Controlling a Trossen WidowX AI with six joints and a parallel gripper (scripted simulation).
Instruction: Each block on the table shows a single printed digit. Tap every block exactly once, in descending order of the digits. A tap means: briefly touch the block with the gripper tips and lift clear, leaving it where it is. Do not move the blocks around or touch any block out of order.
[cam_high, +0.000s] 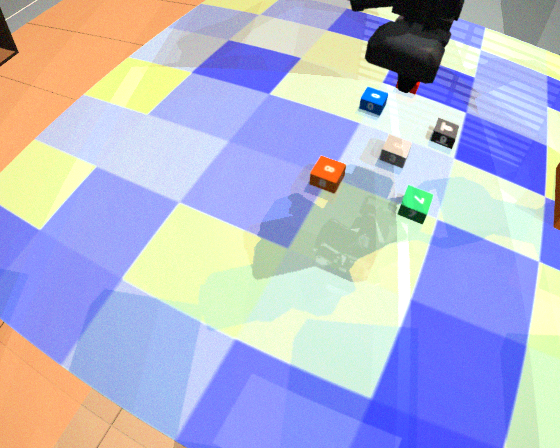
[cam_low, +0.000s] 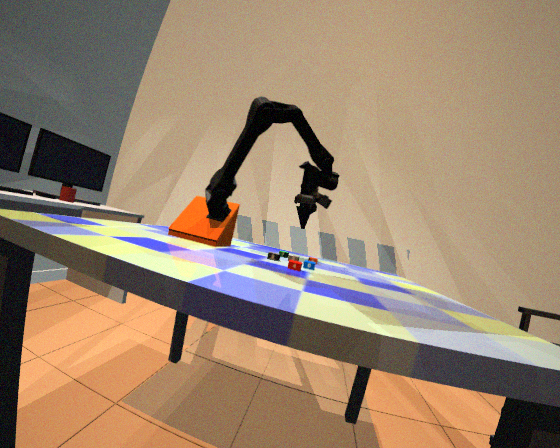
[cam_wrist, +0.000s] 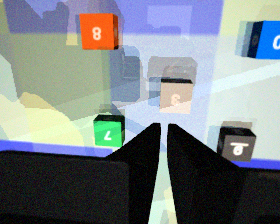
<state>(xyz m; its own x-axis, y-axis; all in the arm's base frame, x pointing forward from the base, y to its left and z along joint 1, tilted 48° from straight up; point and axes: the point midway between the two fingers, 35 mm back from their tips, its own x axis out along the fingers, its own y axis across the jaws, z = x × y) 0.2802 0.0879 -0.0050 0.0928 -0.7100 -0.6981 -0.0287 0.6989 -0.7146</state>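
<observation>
Six digit blocks lie on the checkered table (cam_high: 125, 150) (cam_low: 150, 280). They are an orange 8 (cam_high: 328, 173) (cam_wrist: 98, 31), a green 7 (cam_high: 416, 203) (cam_wrist: 109, 131), a beige 3 (cam_high: 395, 150) (cam_wrist: 176, 96), a blue 0 (cam_high: 373, 100) (cam_wrist: 267, 40), and a dark block (cam_high: 444, 132) (cam_wrist: 236, 144) whose digit I cannot read for sure. A red block (cam_high: 414, 88) shows only as a sliver under the gripper. My gripper (cam_high: 406, 85) (cam_low: 304, 224) (cam_wrist: 163, 130) is shut and empty. It hangs well above the blocks, its tips just below the beige 3 in the wrist view.
The arm's orange base (cam_low: 205, 227) (cam_high: 557, 195) stands at the table's far side, right of the blocks in the top view. Monitors (cam_low: 67, 161) stand on a desk far off to the left.
</observation>
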